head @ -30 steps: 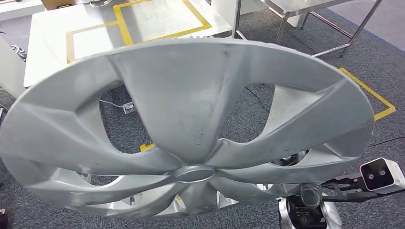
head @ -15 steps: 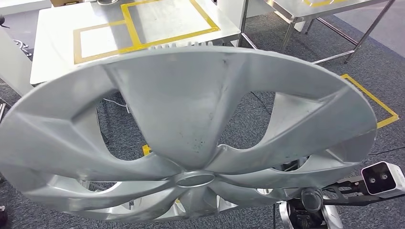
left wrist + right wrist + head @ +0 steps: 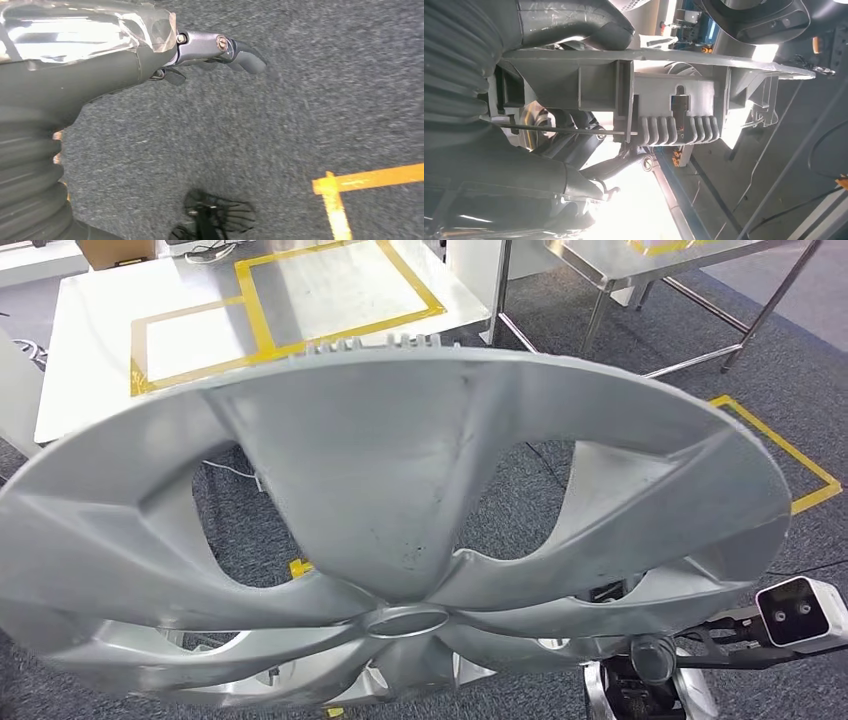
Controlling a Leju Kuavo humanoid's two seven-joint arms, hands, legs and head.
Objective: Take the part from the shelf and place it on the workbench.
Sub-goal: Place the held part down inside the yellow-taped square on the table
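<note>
The part is a large silver wheel cover (image 3: pixel 400 530) with broad spokes, held up close in the head view and tilted toward me. The right wrist view shows my right hand (image 3: pixel 539 165) gripping its rim (image 3: pixel 674 105), thumb (image 3: pixel 574 22) on one face and fingers on the ribbed underside. The white workbench (image 3: pixel 90 350), marked with yellow tape rectangles, lies beyond the cover at the upper left. My left hand (image 3: pixel 150 55) hangs over grey carpet with its fingers (image 3: pixel 240 50) stretched out, holding nothing.
A metal-legged steel table (image 3: pixel 640 265) stands at the upper right. Yellow tape lines (image 3: pixel 790 460) mark the grey carpet on the right. A cardboard box (image 3: pixel 115 250) sits at the workbench's far edge. A thin cable (image 3: pixel 230 472) runs over the floor under the bench.
The whole view has shifted as I move: the workbench now sits slightly further left in the picture. The wheel cover stays in my right hand, much as before.
</note>
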